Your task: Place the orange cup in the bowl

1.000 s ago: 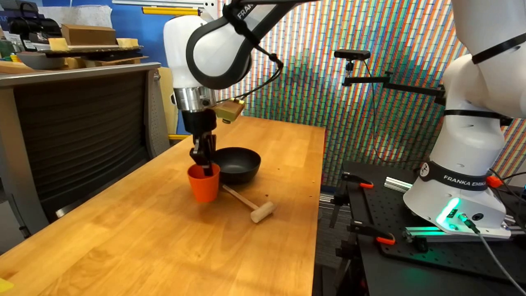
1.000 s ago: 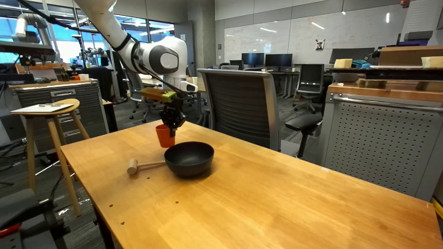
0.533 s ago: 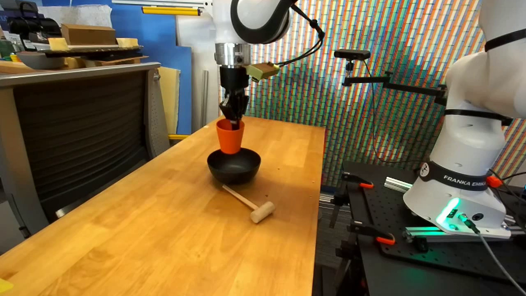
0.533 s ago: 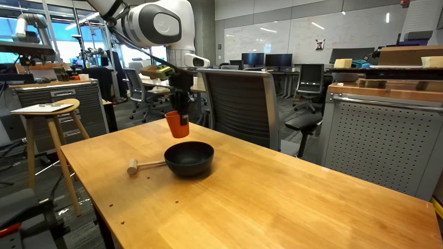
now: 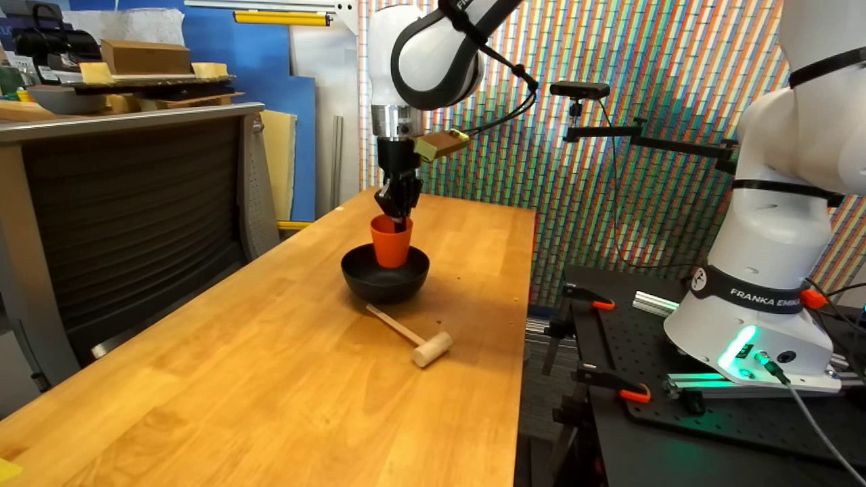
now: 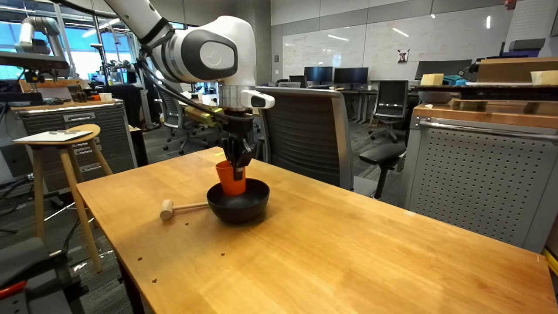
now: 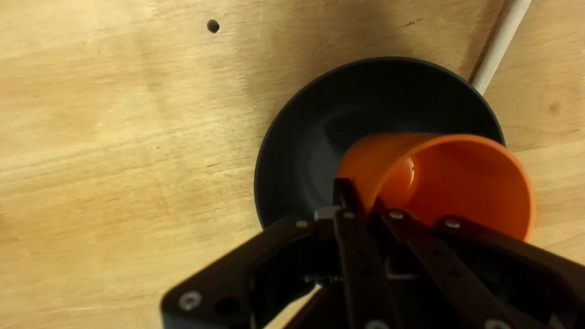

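The orange cup (image 5: 390, 247) is within the black bowl's opening in both exterior views (image 6: 228, 179), tilted slightly. Whether its base touches the bowl's floor cannot be told. The black bowl (image 5: 385, 289) stands on the wooden table and also shows in an exterior view (image 6: 238, 210). My gripper (image 5: 401, 223) points down and is shut on the cup's wall, one finger inside and one outside, also in an exterior view (image 6: 238, 173). In the wrist view the gripper (image 7: 361, 201) pinches the rim of the cup (image 7: 466, 183), which covers part of the bowl (image 7: 288, 137).
A wooden mallet (image 5: 433, 349) lies beside the bowl, its handle end near the bowl's base; its head shows in an exterior view (image 6: 166, 209). An office chair (image 6: 301, 135) stands against the table's far edge. The wooden table (image 6: 348, 253) carries these things.
The gripper has lifted the cup from beside the bowl, carried it over the bowl, and lowered it into the bowl's opening. The bowl and mallet have not moved.
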Controlling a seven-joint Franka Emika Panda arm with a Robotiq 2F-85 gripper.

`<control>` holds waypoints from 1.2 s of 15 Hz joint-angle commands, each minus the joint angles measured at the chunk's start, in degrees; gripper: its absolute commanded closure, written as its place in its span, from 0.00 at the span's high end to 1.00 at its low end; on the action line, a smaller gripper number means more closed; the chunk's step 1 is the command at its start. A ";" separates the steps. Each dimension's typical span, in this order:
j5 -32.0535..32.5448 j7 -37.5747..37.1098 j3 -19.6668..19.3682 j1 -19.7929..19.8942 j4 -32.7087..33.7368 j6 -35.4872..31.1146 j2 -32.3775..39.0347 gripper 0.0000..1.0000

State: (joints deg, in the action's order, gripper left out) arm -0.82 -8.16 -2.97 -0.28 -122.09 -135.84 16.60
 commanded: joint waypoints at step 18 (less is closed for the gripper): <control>-2.40 4.65 4.73 -1.60 2.13 9.82 -10.77 0.83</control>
